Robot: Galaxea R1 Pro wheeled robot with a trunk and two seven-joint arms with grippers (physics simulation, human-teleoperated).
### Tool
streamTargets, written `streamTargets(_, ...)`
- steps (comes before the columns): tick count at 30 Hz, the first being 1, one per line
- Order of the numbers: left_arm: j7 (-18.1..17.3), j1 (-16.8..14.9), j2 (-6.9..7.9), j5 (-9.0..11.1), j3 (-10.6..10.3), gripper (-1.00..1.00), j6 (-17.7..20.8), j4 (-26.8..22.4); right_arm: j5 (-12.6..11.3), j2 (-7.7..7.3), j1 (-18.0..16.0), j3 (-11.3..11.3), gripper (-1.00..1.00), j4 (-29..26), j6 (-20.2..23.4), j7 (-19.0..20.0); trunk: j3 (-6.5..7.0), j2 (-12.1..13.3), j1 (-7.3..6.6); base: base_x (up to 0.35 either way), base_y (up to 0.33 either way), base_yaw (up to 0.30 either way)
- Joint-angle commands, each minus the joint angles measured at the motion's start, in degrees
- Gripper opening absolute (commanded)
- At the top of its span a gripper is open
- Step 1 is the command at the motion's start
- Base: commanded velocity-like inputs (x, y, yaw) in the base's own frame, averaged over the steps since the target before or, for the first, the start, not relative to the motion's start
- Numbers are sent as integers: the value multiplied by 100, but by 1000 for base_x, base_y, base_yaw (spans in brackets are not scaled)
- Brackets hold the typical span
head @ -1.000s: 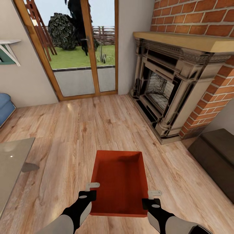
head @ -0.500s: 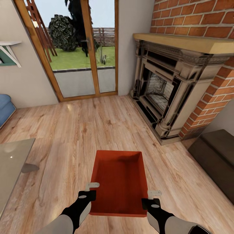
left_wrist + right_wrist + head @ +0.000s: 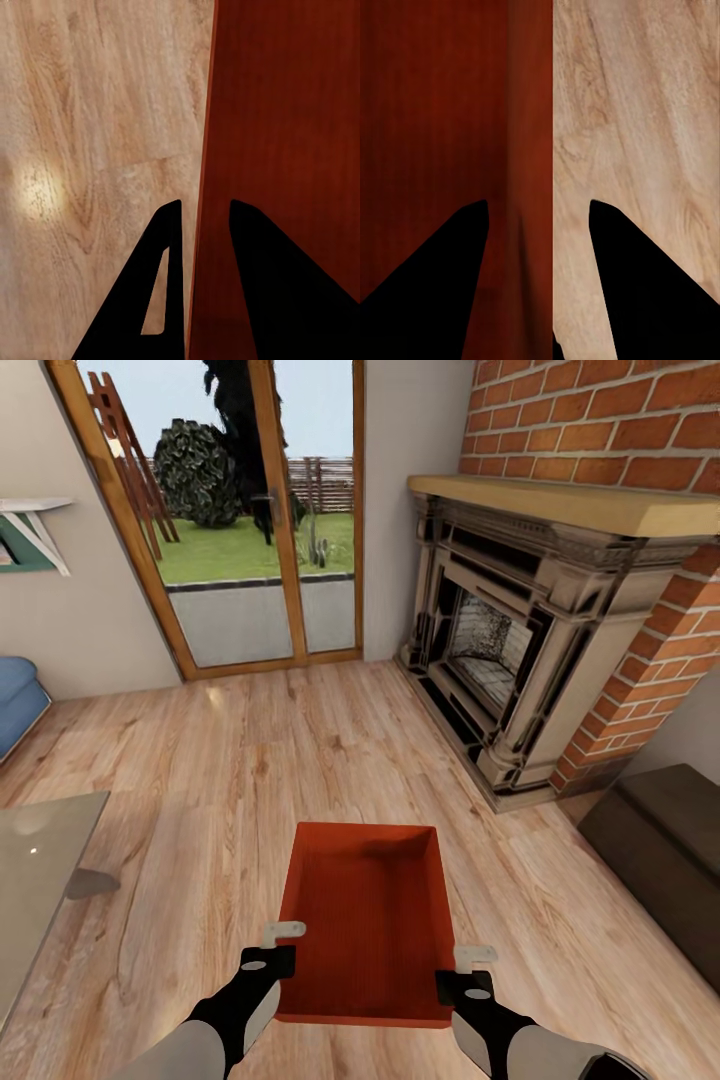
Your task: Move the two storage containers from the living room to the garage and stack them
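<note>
The robot is in the living room w/ one red bin (image 3: 366, 920) held out in front of it, low in the head view at about 6 o'clock. The bin is open on top and nothing shows inside it.

The left pincer (image 3: 283, 946) pinches the bin's left wall near the close end. In the left wrist view the thin red wall runs between the two dark fingers (image 3: 161, 262), one on each side. The right pincer (image 3: 468, 972) is around the right wall, and the right wrist view has the red wall between its fingers (image 3: 450, 270) too. But the right fingers are spread, not pressed onto the wall.

The wood floor (image 3: 250, 780) is under the bin. I can't tell if the bin rests on it or hangs just above.

Job now, I think: carry this bin to the garage. To do it well:
- Get both pincers tight & level, so the bin stays flat.
- Move both arms together. The walls are thin and may bend or slip.
- Turn slow. The fireplace (image 3: 500, 650) is at 2 o'clock, the glass bench (image 3: 40, 860) at 9 o'clock, and a dark box (image 3: 665, 840) at 3 o'clock, so don't bump them.
- The glass door (image 3: 250, 530) at 12 goes to the yard, prob. not the way to the garage.
</note>
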Motion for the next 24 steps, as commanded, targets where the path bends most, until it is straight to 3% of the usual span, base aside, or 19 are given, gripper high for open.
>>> streamTargets(1, 86, 2, 11, -24, 61, -100, 42, 10, -4, -22, -6, -63, -100, -3, -233, -108, 3, -4, 1, 0, 0, 0)
streamTargets(15, 98, 2, 11, -24, 61, -100, 44, 10, -18, -7, -6, -69, -100, 1, -212, -222, 81, -4, 1, 0, 0, 2)
streamTargets(24, 86, 2, 19, -21, 61, -100, 50, 10, -7, 4, -6, -72, -100, 2, -212, -323, 82, -4, 1, 0, 0, 245)
